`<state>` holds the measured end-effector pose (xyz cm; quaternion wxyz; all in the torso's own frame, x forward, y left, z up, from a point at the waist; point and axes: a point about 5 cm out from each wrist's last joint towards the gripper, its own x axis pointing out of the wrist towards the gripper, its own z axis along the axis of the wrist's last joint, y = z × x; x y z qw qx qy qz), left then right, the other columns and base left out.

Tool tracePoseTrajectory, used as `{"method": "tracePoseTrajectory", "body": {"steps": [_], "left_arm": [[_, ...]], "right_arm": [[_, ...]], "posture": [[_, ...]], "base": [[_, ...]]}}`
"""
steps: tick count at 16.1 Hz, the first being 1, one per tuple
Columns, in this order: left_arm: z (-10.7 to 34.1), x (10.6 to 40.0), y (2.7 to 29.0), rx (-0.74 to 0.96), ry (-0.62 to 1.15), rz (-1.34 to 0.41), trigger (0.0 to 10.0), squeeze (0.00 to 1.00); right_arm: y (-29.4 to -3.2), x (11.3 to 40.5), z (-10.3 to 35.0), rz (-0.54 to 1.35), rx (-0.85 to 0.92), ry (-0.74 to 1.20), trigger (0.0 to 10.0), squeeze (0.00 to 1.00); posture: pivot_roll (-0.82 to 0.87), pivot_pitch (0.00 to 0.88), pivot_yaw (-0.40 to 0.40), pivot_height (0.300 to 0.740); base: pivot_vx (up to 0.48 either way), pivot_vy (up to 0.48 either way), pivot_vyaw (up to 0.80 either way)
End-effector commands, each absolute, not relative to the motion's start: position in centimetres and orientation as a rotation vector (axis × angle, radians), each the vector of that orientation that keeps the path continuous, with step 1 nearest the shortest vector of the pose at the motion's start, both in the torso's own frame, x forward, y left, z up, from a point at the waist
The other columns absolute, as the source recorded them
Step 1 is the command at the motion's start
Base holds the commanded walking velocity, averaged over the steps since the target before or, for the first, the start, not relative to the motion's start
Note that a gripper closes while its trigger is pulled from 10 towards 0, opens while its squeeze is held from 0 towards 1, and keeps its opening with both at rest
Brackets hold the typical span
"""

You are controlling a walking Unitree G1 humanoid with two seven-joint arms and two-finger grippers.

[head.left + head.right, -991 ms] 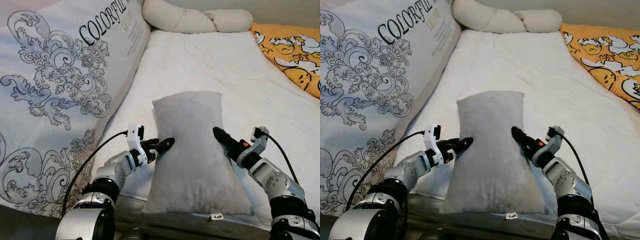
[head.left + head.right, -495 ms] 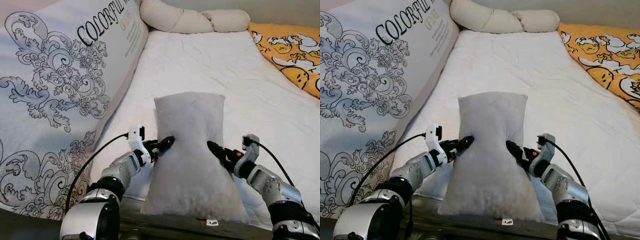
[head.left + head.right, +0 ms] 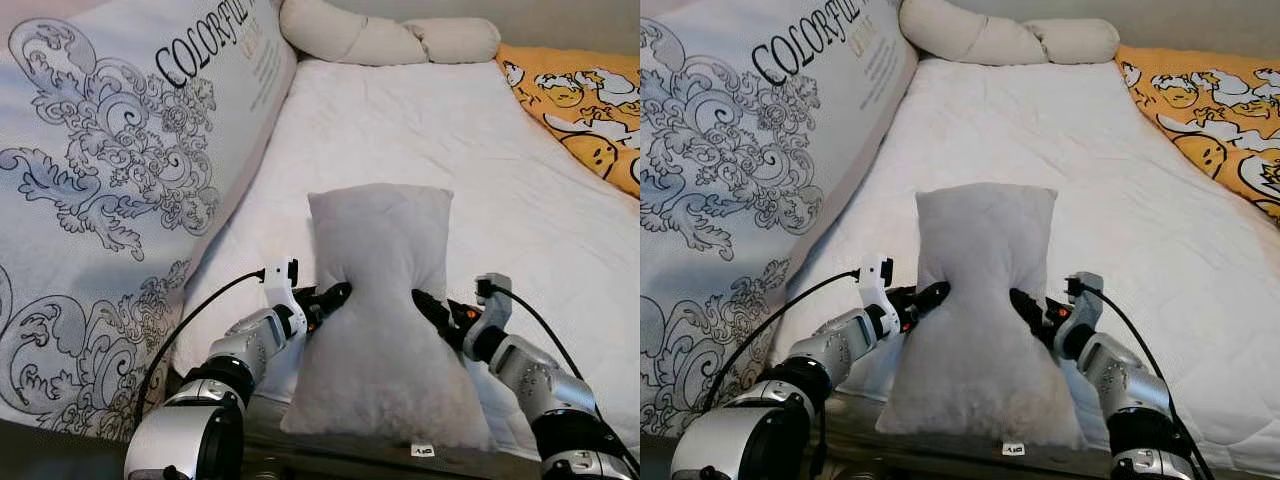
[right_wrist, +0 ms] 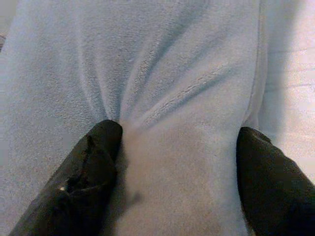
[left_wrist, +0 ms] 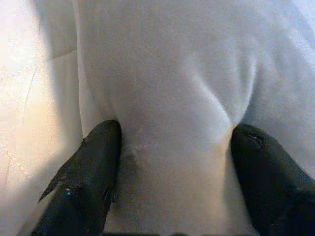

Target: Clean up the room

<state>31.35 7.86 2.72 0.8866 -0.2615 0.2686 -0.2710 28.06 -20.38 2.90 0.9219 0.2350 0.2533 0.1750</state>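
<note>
Your left gripper (image 3: 335,294) and right gripper (image 3: 420,300) each clamp a side edge of the grey pillow (image 3: 380,300), pinching it at the waist. It lies at the white mattress's (image 3: 400,130) near edge; carrying and placing remain.

My left gripper (image 3: 338,294) and right gripper (image 3: 420,299) pinch the sides of a soft grey rectangular pillow (image 3: 380,310) on the white quilted bed (image 3: 470,150), beside a big scroll-patterned cushion (image 3: 110,190).
</note>
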Motion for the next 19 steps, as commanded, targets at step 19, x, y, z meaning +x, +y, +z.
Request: {"method": "tracePoseTrajectory", "body": {"steps": [19], "left_arm": [[6.8,31.0,9.2,-0.465,0.379,-0.562,0.0,0.00]], "right_arm": [[-14.9,27.0,3.4,0.318,0.501,0.454,0.0,0.00]], "posture": [[0.00,0.000,0.073,0.740]], "base": [[0.000,0.000,0.00]]}}
